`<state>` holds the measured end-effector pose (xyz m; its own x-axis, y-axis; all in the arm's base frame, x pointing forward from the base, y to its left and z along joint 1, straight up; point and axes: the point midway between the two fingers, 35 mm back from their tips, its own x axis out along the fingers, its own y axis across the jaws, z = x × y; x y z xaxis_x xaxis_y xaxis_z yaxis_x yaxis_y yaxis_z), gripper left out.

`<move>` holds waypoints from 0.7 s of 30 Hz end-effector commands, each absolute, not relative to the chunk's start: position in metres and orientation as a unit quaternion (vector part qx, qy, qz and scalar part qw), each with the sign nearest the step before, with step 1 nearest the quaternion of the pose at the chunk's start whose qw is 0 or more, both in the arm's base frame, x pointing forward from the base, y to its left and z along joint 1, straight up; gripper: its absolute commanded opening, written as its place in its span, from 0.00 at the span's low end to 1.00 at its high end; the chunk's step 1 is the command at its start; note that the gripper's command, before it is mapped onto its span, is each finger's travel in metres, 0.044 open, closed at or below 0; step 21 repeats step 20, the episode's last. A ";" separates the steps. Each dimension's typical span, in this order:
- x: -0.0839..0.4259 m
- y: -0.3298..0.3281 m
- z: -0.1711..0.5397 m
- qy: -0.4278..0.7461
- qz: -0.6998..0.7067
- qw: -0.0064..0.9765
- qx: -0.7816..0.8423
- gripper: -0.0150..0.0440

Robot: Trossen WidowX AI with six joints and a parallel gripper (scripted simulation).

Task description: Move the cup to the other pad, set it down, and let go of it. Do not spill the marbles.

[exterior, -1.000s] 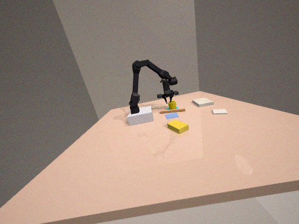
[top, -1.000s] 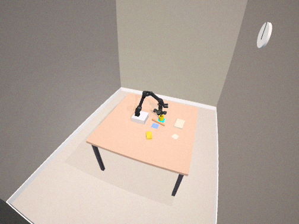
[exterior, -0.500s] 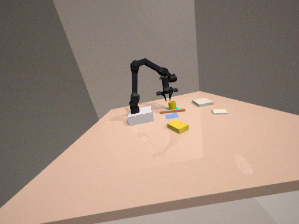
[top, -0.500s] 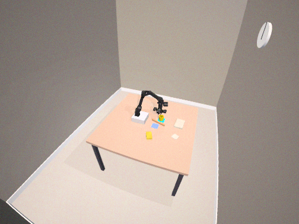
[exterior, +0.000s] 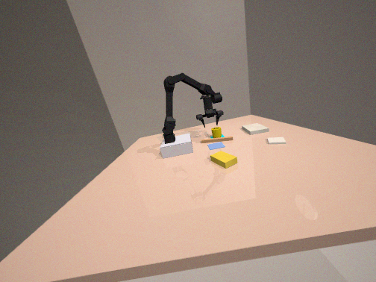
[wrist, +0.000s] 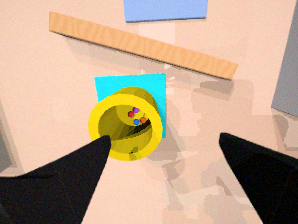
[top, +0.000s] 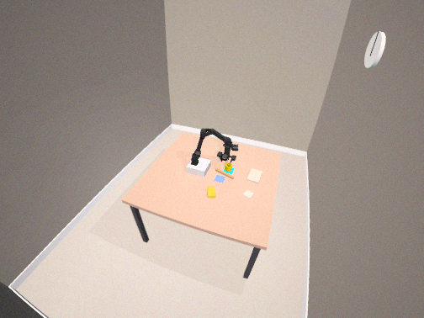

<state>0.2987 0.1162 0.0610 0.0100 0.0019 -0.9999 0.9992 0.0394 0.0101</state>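
Observation:
A yellow cup (top: 229, 167) (exterior: 216, 133) (wrist: 112, 120) stands upright on the cyan pad (top: 231, 172) (exterior: 223, 136) (wrist: 160, 85). Several small marbles (wrist: 131, 114) lie inside it, at the bottom. My gripper (top: 226, 161) (exterior: 211, 126) (wrist: 163, 139) is wide open and empty, above the cup. In the wrist view the cup is towards the left finger, whose tip overlaps its rim in the picture; whether they touch I cannot tell. The blue pad (top: 219, 179) (exterior: 216, 145) (wrist: 165, 10) is bare.
A wooden bar (top: 224, 173) (exterior: 217, 139) (wrist: 142, 46) lies between the two pads. A yellow block (top: 211, 192) (exterior: 224, 159) lies beyond the blue pad. Two pale flat blocks (top: 255, 176) (exterior: 255, 128) lie to the right. The arm stands on a white box (top: 198, 166) (exterior: 177, 146).

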 end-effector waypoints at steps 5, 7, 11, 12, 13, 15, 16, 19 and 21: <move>0.300 0.117 0.095 0.505 -0.481 0.514 0.500 1.00; 0.299 0.116 0.104 0.505 -0.481 0.514 0.500 1.00; 0.297 0.115 0.119 0.504 -0.481 0.514 0.501 1.00; 0.297 0.115 0.120 0.504 -0.481 0.514 0.501 1.00; 0.297 0.115 0.120 0.504 -0.481 0.514 0.501 1.00; 0.297 0.115 0.120 0.504 -0.481 0.514 0.501 1.00; 0.297 0.115 0.116 0.504 -0.482 0.514 0.499 1.00; 0.297 0.115 0.116 0.504 -0.482 0.514 0.499 1.00; 0.297 0.115 0.116 0.504 -0.482 0.514 0.499 1.00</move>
